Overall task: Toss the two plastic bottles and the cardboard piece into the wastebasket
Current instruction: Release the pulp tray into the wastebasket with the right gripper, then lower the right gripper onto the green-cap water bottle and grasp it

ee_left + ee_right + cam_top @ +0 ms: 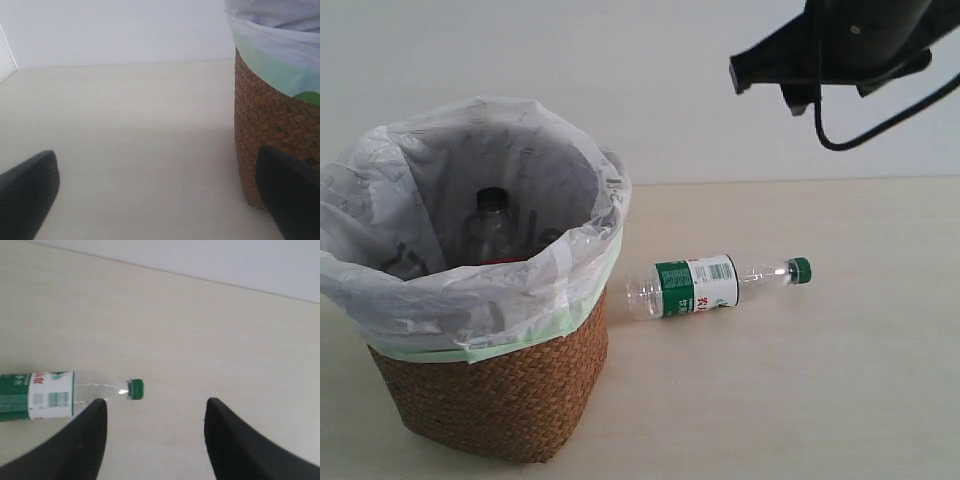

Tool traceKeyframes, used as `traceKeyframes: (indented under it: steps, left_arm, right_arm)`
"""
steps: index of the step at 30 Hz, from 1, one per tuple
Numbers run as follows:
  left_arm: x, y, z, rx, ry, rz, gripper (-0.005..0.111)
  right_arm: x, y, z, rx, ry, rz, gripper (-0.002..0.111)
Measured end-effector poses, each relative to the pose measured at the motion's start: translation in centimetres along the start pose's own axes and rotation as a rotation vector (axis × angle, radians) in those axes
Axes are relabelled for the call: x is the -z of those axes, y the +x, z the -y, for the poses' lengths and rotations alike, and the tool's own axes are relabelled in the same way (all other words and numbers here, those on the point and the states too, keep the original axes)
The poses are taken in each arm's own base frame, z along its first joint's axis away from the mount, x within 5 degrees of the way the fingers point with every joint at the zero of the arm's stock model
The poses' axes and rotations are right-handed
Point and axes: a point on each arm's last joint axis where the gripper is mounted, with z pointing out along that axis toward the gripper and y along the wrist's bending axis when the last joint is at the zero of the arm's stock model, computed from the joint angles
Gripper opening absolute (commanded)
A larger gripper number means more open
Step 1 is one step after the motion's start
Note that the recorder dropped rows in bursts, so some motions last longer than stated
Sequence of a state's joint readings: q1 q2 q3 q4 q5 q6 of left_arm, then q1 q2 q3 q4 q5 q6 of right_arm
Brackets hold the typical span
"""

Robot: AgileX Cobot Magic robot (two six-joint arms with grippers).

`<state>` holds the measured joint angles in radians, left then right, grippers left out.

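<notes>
Pale wooden counter [820, 400] is seen. Toward its front edge, on the left, the wastebasket [510, 400] is placed, with the black-capped bottle [492, 225] already inside. The green-capped bottle [695, 285] is found lying just beside it, cap toward the right edge. The cardboard piece is not seen. The right gripper [156, 405] is held spread above the cap; the left gripper [156, 157], also spread, is held low by the basket. Next, a descent onto the bottle's body seems required.

The table [820, 400] is a pale cream surface with faint wood grain. Behind it stands a plain whitish wall [650, 80], meeting it in a straight line. In the left wrist view a side wall [5, 55] joins this wall at a corner.
</notes>
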<state>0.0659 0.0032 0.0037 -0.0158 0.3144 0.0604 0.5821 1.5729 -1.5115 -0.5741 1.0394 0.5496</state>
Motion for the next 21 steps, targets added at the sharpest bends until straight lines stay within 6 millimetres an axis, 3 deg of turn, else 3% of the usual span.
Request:
traceKeyframes:
  steps: [6,21]
  left_arm:
    - [0.0,0.0,0.0,0.0,0.0,0.0,0.108]
    - [0.0,0.0,0.0,0.0,0.0,0.0,0.108]
  right_arm:
    - [-2.3,1.6,1.1,0.023,0.064,-0.045,0.051]
    - [-3.1,2.0,1.2,-0.07,0.105,-0.053,0.051]
